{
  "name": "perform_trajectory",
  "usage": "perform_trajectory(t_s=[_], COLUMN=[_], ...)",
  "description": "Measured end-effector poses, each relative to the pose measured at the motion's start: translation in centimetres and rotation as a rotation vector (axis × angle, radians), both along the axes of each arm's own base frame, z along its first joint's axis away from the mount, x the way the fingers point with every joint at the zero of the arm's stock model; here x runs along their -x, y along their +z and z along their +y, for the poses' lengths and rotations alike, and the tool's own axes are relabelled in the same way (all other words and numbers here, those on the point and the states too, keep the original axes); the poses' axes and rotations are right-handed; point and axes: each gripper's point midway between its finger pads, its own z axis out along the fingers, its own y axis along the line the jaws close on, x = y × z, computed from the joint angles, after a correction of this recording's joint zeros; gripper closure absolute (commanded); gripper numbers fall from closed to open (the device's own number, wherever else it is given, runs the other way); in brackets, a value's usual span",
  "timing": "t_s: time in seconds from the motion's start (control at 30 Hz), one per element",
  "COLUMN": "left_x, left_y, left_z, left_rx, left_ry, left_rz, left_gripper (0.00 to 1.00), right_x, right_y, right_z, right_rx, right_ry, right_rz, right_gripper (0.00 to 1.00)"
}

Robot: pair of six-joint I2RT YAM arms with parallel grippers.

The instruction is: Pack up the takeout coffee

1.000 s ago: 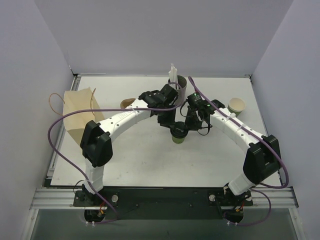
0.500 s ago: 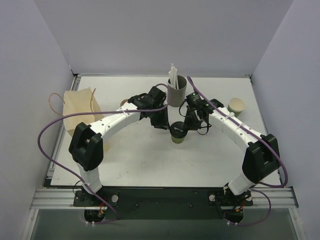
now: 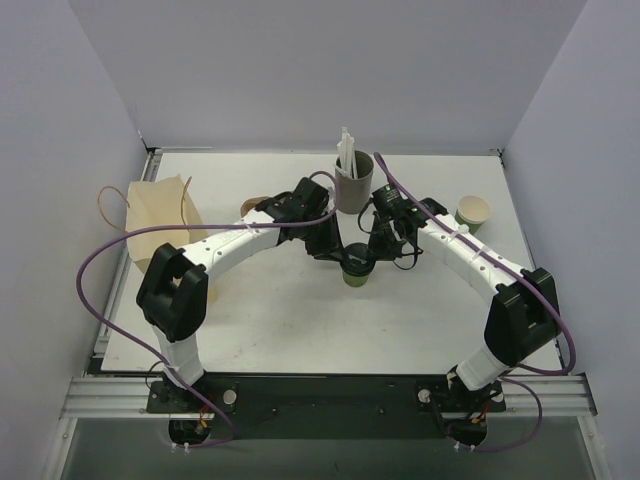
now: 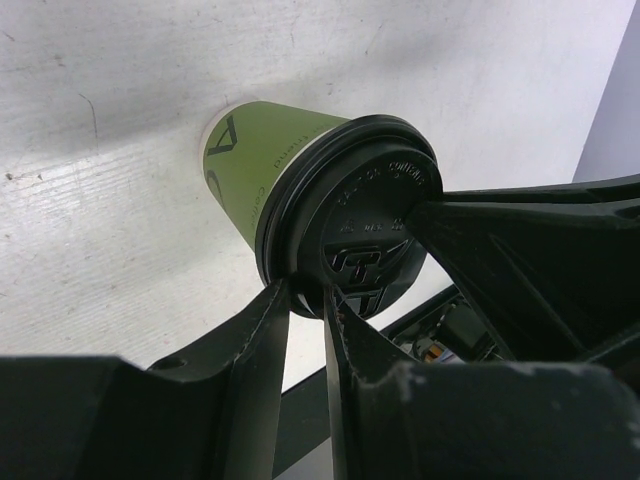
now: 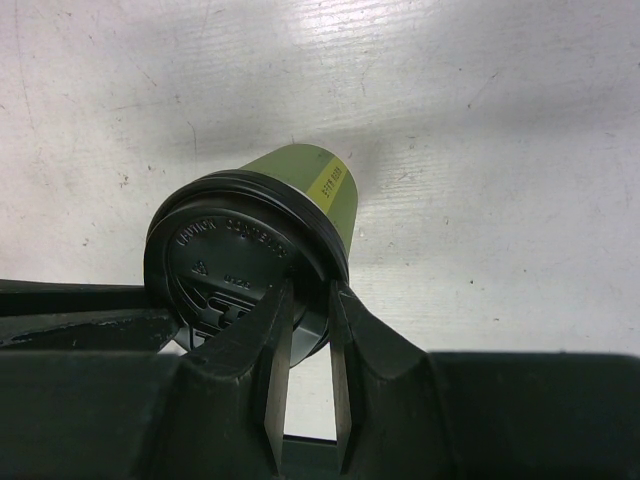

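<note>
The takeout coffee, a small green paper cup with a black lid, stands upright mid-table. My left gripper comes in from the left and is shut on the lid's rim, one finger on top and one outside. Opposite it, my right gripper is shut on the lid's other edge, its jaws astride the rim. In the right wrist view the lid hides most of the cup.
A grey cup with white straws stands just behind the two wrists. A brown paper bag stands at the table's left edge. A second green cup, without a lid, is at the right. A small brown object lies behind the left arm.
My left arm swung its elbow left, uncovering the grey cup, and its gripper settled on the lid's left rim, jaws narrowing slightly. The right arm and the cup stayed put.
</note>
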Motion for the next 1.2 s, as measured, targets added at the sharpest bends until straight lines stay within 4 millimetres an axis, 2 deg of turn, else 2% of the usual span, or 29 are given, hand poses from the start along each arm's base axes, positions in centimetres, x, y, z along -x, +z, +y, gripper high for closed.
perform_trajectory(t_s=[0.3,0.9,1.2], left_x=[-0.1,-1.1,-1.1], left_y=[-0.1,-0.3,-0.3], left_z=[0.4,1.9,1.7], left_rx=[0.060,0.058,0.067], left_ry=[0.027,0.068,0.063], left_rz=[0.008,0.010,0.010], left_gripper=[0.69,0.69,0.70], right_x=[0.0,-0.1,-0.1], right_y=[0.0,0.0,0.0], right_z=[0.1,0.2,0.2], right_rx=[-0.001,-0.001,0.000], right_ry=[0.000,0.003,0.003], right_rz=[0.001,0.011,0.013], right_gripper=[0.85,0.85,0.85])
